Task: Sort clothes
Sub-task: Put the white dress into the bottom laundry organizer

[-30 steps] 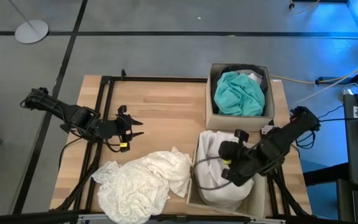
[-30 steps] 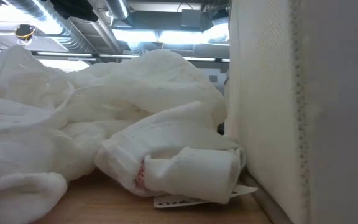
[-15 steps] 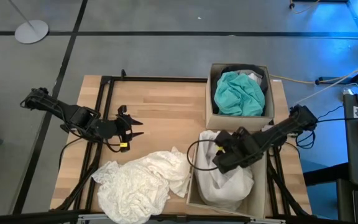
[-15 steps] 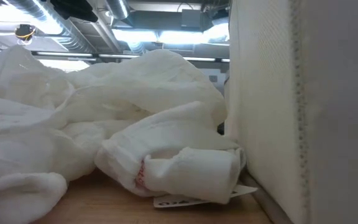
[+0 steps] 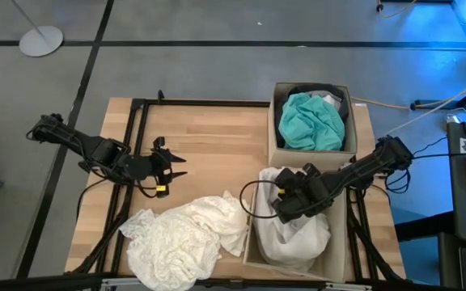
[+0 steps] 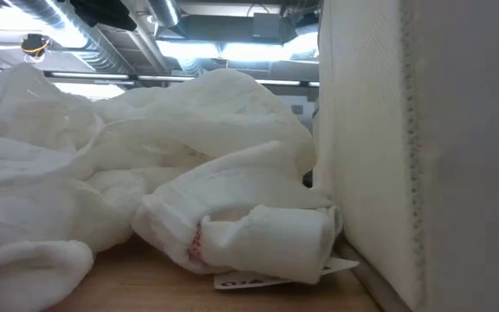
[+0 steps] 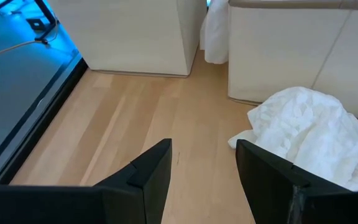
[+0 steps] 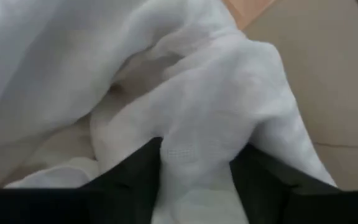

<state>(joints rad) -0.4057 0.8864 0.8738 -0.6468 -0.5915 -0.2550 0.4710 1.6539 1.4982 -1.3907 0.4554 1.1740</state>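
The right gripper [image 5: 285, 208] is reaching down into the near cardboard box [image 5: 337, 252], which is sitting at the near right corner of the wooden table [image 5: 217, 141]. Its two dark fingers [image 8: 135, 171] are standing apart, with a fold of white cloth [image 8: 197, 137] lying between them. I cannot tell if they are pinching it. That white cloth [image 5: 294, 230] is filling the near box and is hanging a little over the box's far rim.

The left gripper [image 5: 176, 167] is waiting over the left side of the table, with its fingers [image 7: 148, 174] spread open and nothing between them.

A big crumpled white garment [image 5: 186, 240] is lying in a heap on the table near the front edge, just beside the near box. From table height, this heap [image 6: 145, 182] is touching the box wall [image 6: 362, 147].

A teal garment [image 5: 310, 121] is sitting on top in the far box [image 5: 275, 121], at the far right corner. A bit of dark cloth [image 5: 314, 91] is peeking out behind it.
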